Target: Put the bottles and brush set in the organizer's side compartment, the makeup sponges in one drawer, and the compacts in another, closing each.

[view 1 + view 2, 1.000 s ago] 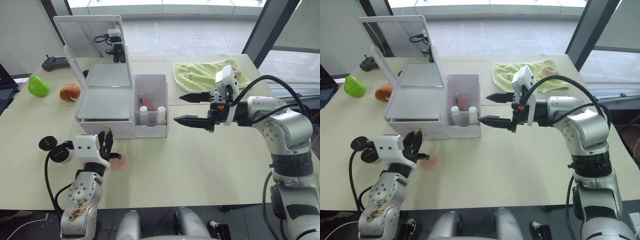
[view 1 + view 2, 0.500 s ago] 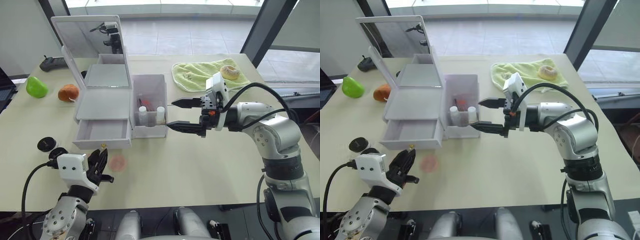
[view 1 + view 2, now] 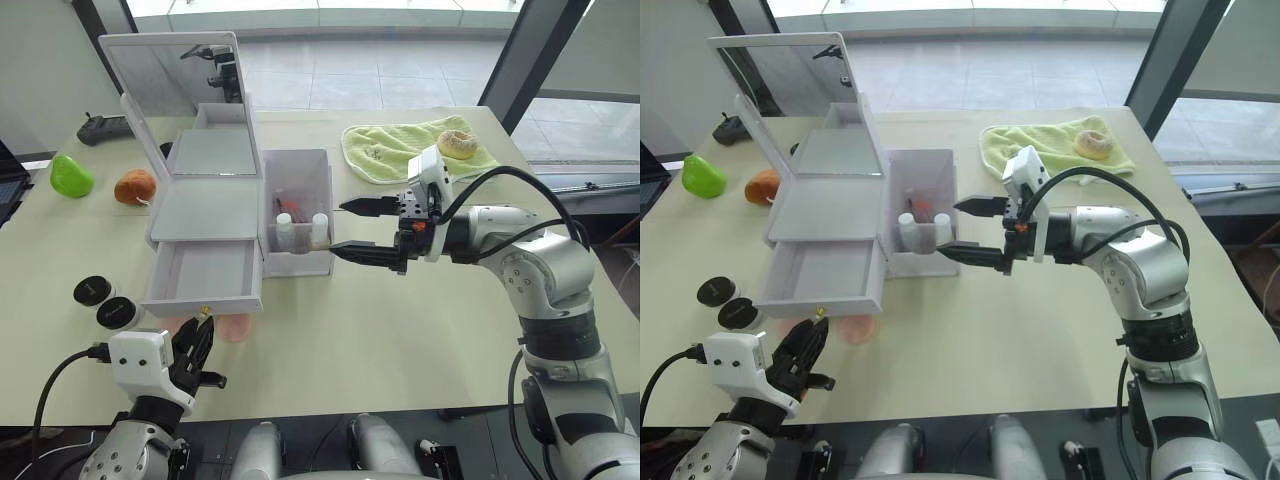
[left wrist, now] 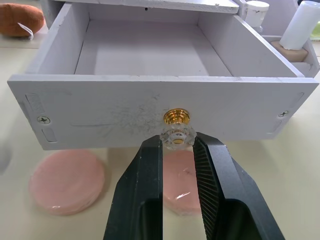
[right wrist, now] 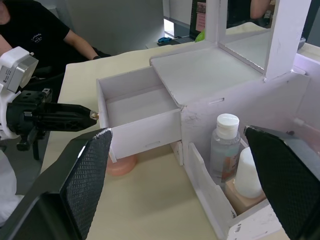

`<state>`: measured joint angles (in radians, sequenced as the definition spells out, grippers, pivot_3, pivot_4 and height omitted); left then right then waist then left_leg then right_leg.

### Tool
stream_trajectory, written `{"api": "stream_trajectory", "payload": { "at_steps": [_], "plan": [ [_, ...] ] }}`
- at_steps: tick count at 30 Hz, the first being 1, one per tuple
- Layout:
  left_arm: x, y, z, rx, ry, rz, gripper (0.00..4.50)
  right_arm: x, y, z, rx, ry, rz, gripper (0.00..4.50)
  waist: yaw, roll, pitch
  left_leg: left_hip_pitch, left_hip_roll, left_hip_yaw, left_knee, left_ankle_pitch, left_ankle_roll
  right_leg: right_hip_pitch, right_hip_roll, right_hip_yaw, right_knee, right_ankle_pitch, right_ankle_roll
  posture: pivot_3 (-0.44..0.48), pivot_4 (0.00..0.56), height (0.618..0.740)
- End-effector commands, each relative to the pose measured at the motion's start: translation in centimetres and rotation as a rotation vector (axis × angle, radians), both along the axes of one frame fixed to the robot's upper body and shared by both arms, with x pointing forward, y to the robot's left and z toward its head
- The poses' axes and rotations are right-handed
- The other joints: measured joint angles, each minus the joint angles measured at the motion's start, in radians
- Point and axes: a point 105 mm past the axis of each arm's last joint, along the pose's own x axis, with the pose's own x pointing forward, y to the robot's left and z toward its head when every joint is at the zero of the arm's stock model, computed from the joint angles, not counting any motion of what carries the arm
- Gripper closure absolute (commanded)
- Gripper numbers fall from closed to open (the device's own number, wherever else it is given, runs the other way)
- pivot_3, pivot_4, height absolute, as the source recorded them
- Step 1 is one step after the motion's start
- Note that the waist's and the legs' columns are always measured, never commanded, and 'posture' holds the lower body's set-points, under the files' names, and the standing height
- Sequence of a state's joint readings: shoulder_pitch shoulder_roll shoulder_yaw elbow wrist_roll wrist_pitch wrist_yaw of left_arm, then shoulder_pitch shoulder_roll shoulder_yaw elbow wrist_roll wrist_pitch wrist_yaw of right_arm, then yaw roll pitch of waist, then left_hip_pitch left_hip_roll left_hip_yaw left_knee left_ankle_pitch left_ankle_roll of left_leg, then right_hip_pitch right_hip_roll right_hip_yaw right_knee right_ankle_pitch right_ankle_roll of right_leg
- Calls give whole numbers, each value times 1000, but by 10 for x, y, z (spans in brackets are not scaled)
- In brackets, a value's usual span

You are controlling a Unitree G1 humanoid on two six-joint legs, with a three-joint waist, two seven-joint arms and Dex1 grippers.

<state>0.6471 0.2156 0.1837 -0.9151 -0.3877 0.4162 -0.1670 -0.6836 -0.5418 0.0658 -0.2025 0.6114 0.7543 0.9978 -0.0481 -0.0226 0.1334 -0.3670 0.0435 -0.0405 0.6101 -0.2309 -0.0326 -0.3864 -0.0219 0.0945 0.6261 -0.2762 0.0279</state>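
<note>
2 makeup sponges (image 4: 66, 181) before open drawer (image 3: 205, 280); 2 compacts (image 3: 92, 290) left; bottles (image 3: 286, 229) in side compartment (image 3: 300, 205).

Upper drawer (image 3: 205, 280) stood pulled out, its inside bare and open from above; the organizer (image 3: 215, 200) top overhung only its rear part. Left gripper (image 4: 177, 150) sat closed on the drawer's gold knob (image 4: 177, 131), blocking the front approach. Two makeup sponges (image 4: 66, 181) lay on the table just under and in front of the drawer face, one partly behind the fingers. Two compacts (image 3: 105, 303) sat left of the drawer, near it. Side compartment (image 3: 300, 205) held bottles (image 5: 224, 147) at its front end, rear part freer. Right gripper (image 3: 350, 228) hung spread wide just right of that bin, crowding that side. Table (image 3: 400, 330) in front of it was open.
</note>
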Motion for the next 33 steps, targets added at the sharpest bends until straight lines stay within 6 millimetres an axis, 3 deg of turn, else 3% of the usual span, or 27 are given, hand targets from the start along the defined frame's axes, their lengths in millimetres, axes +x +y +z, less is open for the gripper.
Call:
{"api": "stream_trajectory", "payload": {
  "at_steps": [1,4,11,14,18,23,26,33],
  "plan": [
    [-1,-4,3,12,-26,-34,3928,-5,2,10,31,-23,24,0,5,0,0,0,0,0,0,0,0,0,0,0,0,0,0,0,150,740],
    [0,-3,3,15,-33,-36,3928,-4,1,11,37,-10,23,0,5,0,0,0,0,0,0,0,0,0,0,0,0,0,0,0,150,740],
    [-5,3,14,12,-77,-28,1685,-3,-2,13,31,-16,21,0,3,0,0,0,0,0,0,0,0,0,0,1,0,0,0,0,150,740],
    [-15,7,34,90,-175,0,1164,-3,-4,15,26,-8,31,0,3,-2,0,0,0,0,0,0,0,0,0,1,0,0,0,0,150,740],
    [-25,17,40,112,-236,9,62,-1,-13,19,33,12,23,0,5,-2,0,0,0,1,0,0,0,0,0,1,0,-2,-4,0,150,740],
    [-17,76,43,188,-257,52,24,3,-41,19,8,10,-25,0,8,-1,0,0,0,1,0,0,0,-1,0,1,0,-4,-6,0,150,740],
    [-7,109,42,210,-165,-27,24,5,-64,14,-35,19,-69,0,6,-3,0,0,2,1,0,0,0,-1,1,0,0,-4,-5,0,150,740],
    [8,150,93,236,-153,-179,24,9,-105,2,-104,47,-163,0,4,-3,1,3,3,5,-1,0,0,-1,1,0,2,-4,-5,0,150,740]
  ]
}}
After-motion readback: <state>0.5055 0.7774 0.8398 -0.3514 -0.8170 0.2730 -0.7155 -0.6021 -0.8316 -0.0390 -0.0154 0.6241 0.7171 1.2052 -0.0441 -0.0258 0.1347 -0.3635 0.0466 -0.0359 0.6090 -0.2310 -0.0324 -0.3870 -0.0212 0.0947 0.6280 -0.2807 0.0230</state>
